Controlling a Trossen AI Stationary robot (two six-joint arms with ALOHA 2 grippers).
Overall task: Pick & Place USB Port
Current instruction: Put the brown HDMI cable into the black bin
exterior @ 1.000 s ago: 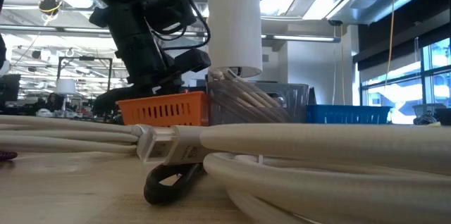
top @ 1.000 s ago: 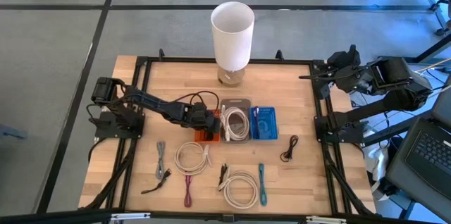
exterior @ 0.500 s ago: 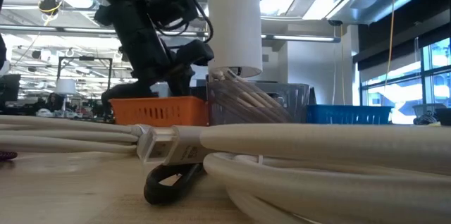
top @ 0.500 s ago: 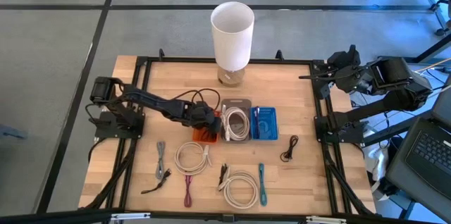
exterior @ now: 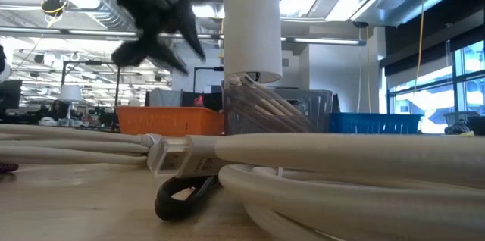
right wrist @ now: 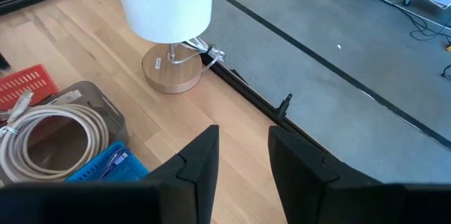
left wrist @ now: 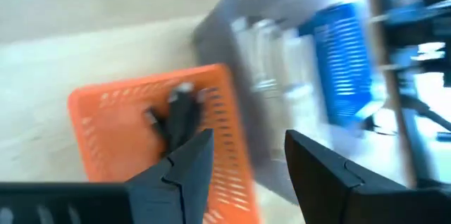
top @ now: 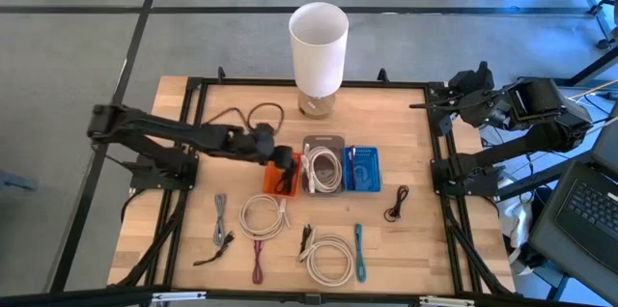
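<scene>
- As seen from above, the left gripper (top: 273, 150) is shown at the orange bin (top: 282, 175), at its far-left corner and raised above it; the low view confirms that it hangs clear of the bin rim.
- Its jaws are seen parted to a moderate gap in the left wrist view, and nothing is held between them.
- A dark cable (left wrist: 177, 115) is seen lying inside the orange bin, on the bin floor; it is judged to be the placed USB item, though its connector cannot be made out.
- The cable lies just ahead of the left jaws, its long axis running roughly along the line of the fingers.
- The right gripper (right wrist: 241, 155) is parked over the table's far-right corner, well apart from the bins, with its jaws slightly open and empty.
- Loose cables remain on the near half of the table; the white coil (top: 263, 215) lies just near of the orange bin and is closer to the left arm.
- The grey bin (top: 324, 143) and the blue bin (top: 361, 169) stand beside the orange bin, to its right.
- The next pick is judged to fall to the left arm, which is nearer.
</scene>
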